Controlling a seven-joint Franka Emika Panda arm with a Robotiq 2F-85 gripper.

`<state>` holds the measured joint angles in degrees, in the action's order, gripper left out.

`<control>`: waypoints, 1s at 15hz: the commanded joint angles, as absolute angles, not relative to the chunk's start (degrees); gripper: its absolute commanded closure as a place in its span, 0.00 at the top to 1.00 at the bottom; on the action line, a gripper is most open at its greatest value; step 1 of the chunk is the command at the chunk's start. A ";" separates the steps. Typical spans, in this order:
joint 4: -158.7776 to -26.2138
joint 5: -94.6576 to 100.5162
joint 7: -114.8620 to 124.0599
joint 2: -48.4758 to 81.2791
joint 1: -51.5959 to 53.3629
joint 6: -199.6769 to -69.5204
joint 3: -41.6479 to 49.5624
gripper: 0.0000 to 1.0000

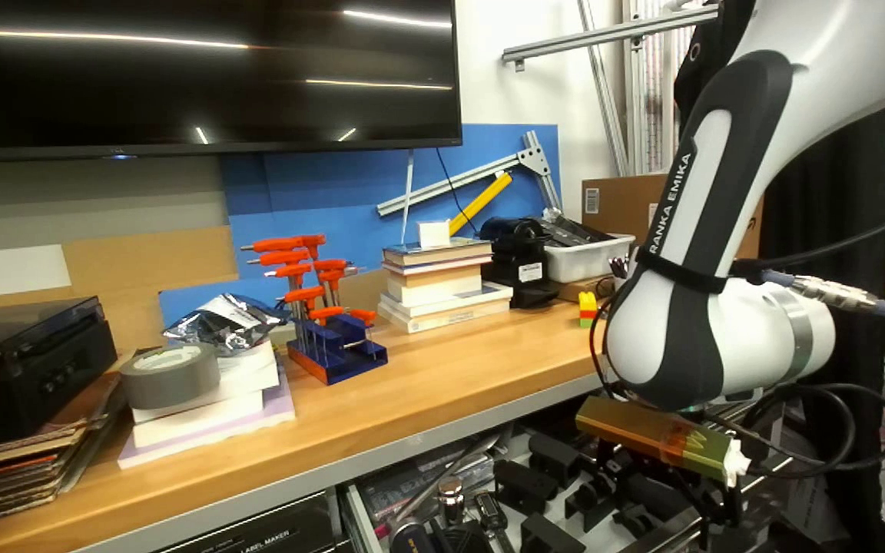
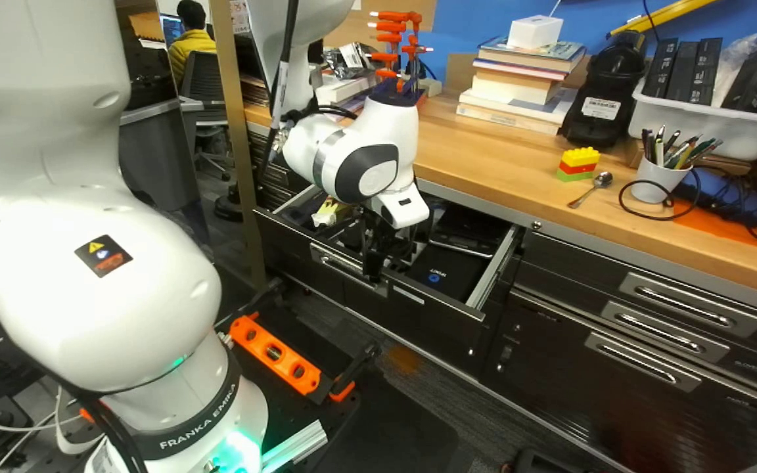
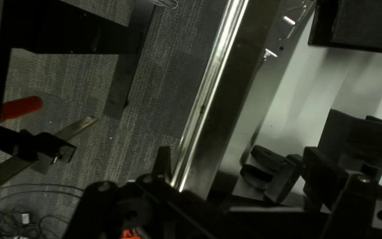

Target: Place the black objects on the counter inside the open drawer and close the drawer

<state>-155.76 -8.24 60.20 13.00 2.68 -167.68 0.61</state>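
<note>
The drawer (image 2: pixel 493 272) is pulled out below the wooden counter (image 2: pixel 477 161); its silver handle (image 2: pixel 345 270) faces the room. Several blocky matte-black objects (image 1: pixel 523 485) lie inside it, and some black pieces (image 3: pixel 274 172) show close up in the wrist view. No such small black piece is seen on the visible counter top. My gripper (image 3: pixel 244 166) stands open at the drawer's front wall (image 3: pixel 234 109). One of its fingers (image 3: pixel 162 162) is on the outer, floor side; the far finger is hard to make out among dark parts. Contact with the wall cannot be judged.
On the counter stand a stack of books (image 2: pixel 516 92), a hex-key rack (image 1: pixel 339 349), a toy brick block (image 2: pixel 577 164), a spoon (image 2: pixel 592 189), a pen cup (image 2: pixel 658 177) and a white bin (image 2: pixel 713 125). Cables (image 1: pixel 834 430) loop beside the wrist.
</note>
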 commanded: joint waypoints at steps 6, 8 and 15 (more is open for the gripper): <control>-152.60 -21.74 44.04 17.08 -8.04 -184.92 -17.74 1.00; -151.37 -19.86 44.44 19.35 -9.92 -188.64 -20.36 1.00; -148.31 -15.53 43.37 23.41 -12.55 -194.89 -24.06 1.00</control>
